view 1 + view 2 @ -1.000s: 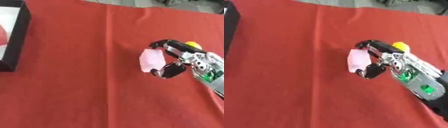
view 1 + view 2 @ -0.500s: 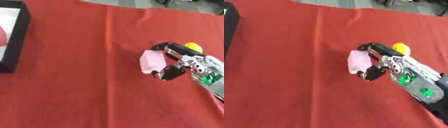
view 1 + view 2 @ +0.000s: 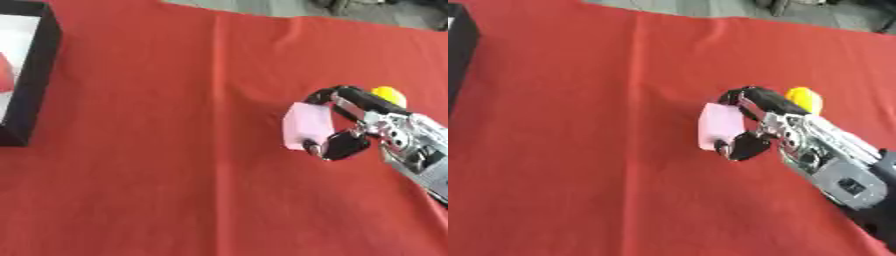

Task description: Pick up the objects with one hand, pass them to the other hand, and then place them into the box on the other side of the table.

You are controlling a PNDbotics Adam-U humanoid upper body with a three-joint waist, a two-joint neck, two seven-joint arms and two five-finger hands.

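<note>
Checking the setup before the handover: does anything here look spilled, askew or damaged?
Nothing stands out. The right robot hand holds a pink block between curled fingers and thumb on the red cloth, which lies flat apart from a fold line. A yellow object sits behind the hand, and the black box stands at the left edge.

Both views come from the stereo pair in the robot's head, looking steeply down at the desk (image 3: 157, 190), which is covered in red cloth and fills almost the whole picture. The far edge of the desk runs slanted across the top, so the head is tilted a bit. Pretty close in too.

They overlap almost completely: the right hand (image 3: 350, 142) holding a pink block (image 3: 306, 126) shows in both, just sitting further left in the right eye view. The left eye view catches more of the black box (image 3: 31, 85) at the left edge; the right eye only gets a sliver of it.
</note>
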